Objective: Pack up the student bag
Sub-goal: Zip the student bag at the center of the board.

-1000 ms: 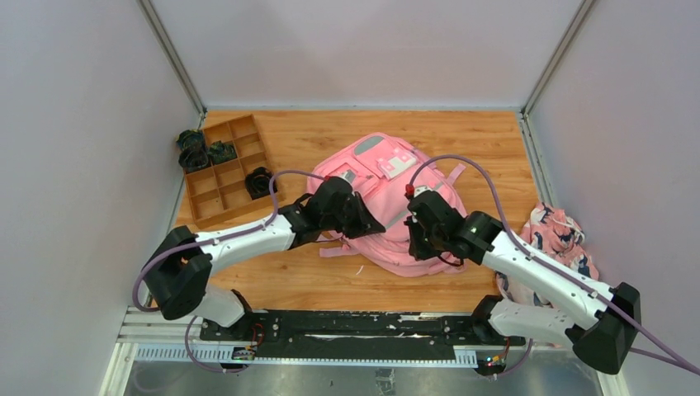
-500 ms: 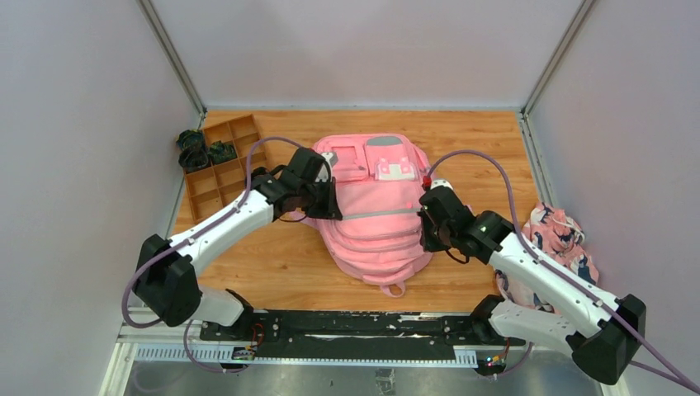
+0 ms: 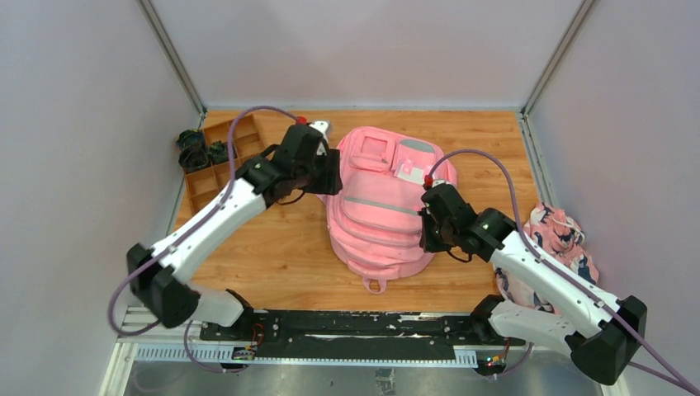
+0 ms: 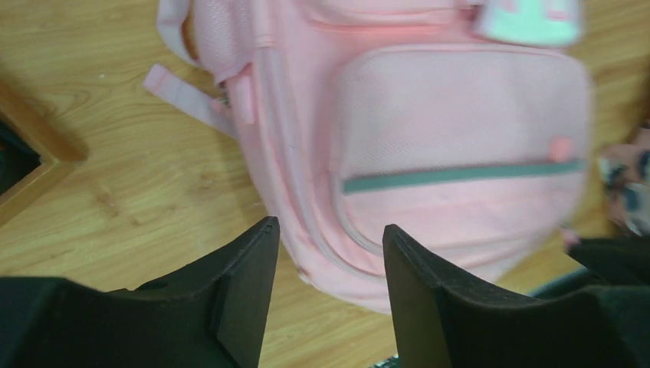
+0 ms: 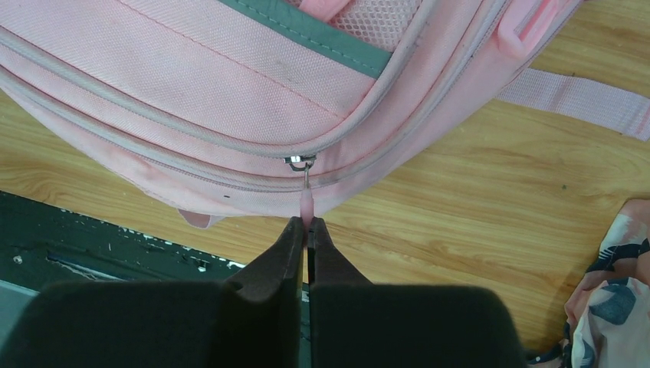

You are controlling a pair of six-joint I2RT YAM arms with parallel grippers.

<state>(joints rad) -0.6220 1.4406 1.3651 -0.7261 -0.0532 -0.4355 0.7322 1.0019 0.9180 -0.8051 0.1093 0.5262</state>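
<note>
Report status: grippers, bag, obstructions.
Left gripper open over student bag edge, empty. Right gripper shut on its zipper pull. Bag flat on table. Floral cloth lies apart at right, nothing blocking.

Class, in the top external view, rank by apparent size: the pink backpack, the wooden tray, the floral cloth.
Largest: pink backpack. Then wooden tray and floral cloth: alike, both partly hidden, so unranked.
</note>
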